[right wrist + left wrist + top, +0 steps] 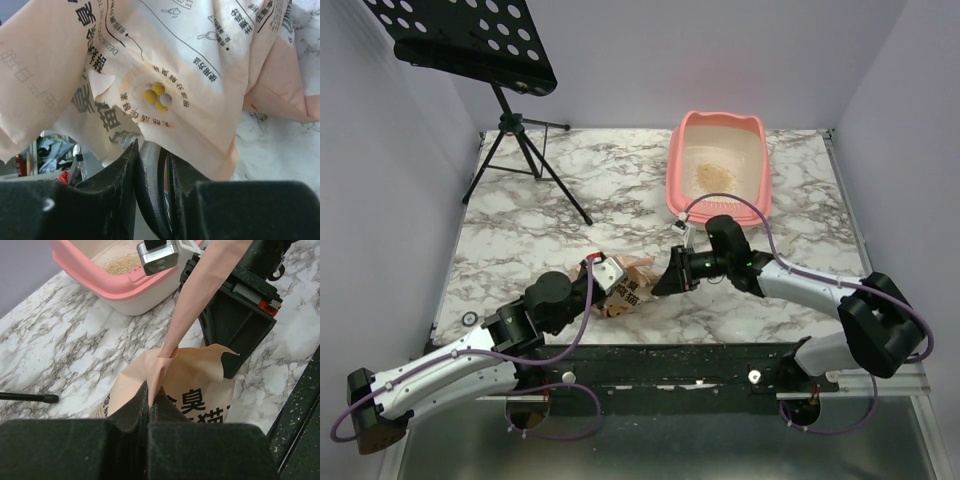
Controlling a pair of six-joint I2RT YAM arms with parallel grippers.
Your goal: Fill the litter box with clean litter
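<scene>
The pink litter box (pixel 676 165) stands at the back right of the marble table, with a thin layer of clean litter (pixel 712 175) inside. It also shows in the left wrist view, litter box (pixel 95 285) with litter (pixel 122 264). An orange-tan printed bag (pixel 628 290) lies near the front edge. My left gripper (pixel 149 391) is shut on the bag's (pixel 200 385) upper edge. My right gripper (pixel 152 150) is shut on a grey curved scoop handle (pixel 150 185) right at the bag (pixel 190 75). The scoop's head is hidden by the paper.
A black music stand (pixel 470 40) on a tripod (pixel 525 155) occupies the back left; one leg tip (pixel 30 397) lies near the bag. The right arm (pixel 240 315) reaches between bag and box. A black rail (pixel 670 362) runs along the front edge.
</scene>
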